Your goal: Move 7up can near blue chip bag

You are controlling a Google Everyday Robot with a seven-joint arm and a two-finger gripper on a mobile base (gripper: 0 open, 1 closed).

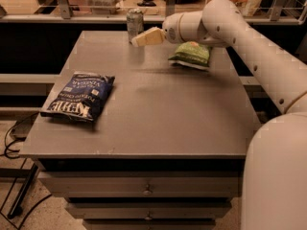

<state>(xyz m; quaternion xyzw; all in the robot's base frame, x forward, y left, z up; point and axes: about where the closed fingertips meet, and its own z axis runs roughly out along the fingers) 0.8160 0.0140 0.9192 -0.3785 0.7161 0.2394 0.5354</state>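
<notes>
On my wide grey bench (158,104) the crinkled navy blue chip bag (79,96) lies front left, while my cream end effector (138,40), open or closed I cannot tell, hovers just beside the small silvery 7up can (135,19) at the far edge, seemingly not yet gripped, so the whole carry remains.

Far across the desk (158,123), the gripper (143,37) hides the lower right of the 7up can (134,19) (label unreadable).
</notes>
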